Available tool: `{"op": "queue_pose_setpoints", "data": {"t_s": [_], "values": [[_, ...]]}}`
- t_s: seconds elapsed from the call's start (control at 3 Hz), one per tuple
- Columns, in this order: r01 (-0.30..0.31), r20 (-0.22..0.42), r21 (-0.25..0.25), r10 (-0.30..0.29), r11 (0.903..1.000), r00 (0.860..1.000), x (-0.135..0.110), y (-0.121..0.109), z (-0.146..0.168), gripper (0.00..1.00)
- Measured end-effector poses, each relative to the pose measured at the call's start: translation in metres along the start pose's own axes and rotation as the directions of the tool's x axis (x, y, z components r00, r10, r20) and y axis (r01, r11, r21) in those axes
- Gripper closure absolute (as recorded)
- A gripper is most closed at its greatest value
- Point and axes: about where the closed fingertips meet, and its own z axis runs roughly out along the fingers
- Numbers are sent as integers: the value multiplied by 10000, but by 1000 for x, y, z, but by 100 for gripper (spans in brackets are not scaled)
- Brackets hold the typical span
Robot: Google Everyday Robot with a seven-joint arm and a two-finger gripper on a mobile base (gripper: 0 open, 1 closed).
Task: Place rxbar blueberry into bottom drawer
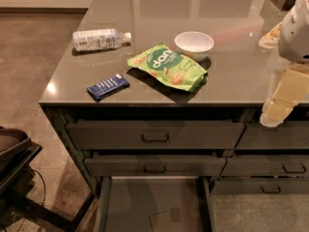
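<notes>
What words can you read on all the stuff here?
"dan": big white letters on the green bag; smaller print blurred.
rxbar blueberry: white lettering, too blurred to read.
Bottle label: too small to read.
Gripper, at the right edge by the drawers: no writing.

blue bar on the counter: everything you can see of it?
The snack bar is a small, flat, dark-blue wrapper with pale lettering, plastic-looking. It lies flat and skewed near the front left corner of the counter, touching only it, clear of the green bag to its right. The end effector hangs far off at the right.
</notes>
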Motion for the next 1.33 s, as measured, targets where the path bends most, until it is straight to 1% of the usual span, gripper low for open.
{"op": "queue_pose_setpoints", "data": {"t_s": [0.33, 0.67, 1.0, 1.33], "values": [[0, 1, 0, 0, 10000, 10000, 0, 0, 0, 0], [3, 341, 118, -7, 9999, 9994, -5, -1, 5, 0], [54, 1355, -286, -15, 9996, 9908, -37, 0, 43, 0], [422, 2436, -77, -391, 9991, 9691, -93, -8, 75, 0]]}}
